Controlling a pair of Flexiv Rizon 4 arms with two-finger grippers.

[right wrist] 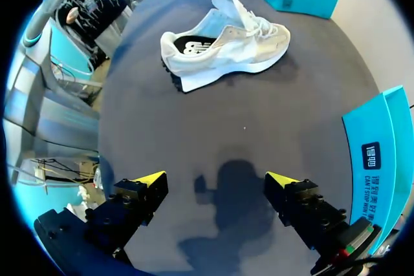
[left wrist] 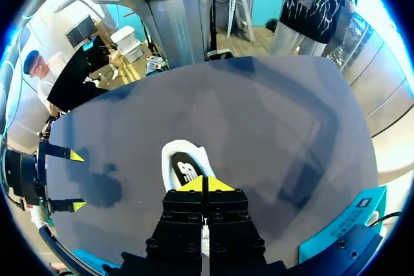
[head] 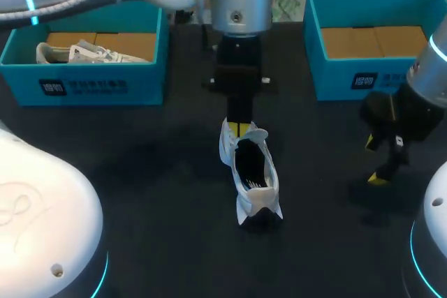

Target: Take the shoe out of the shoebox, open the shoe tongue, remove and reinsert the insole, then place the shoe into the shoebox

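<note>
In its wrist view my left gripper (left wrist: 207, 184) blocked most of the shoe (left wrist: 184, 159); from the head camera, the wall of the left shoebox (head: 91, 85) hid part of the second shoe (head: 87, 52).

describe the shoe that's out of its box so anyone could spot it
On the table, between the left shoebox and right shoebox, a white shoe stands alone by the left gripper. Only it is out of a box: the other shoe lies in the left shoebox.

The white cloth shoe (head: 260, 199) sits on a smooth, matt table (head: 140, 172).
</note>
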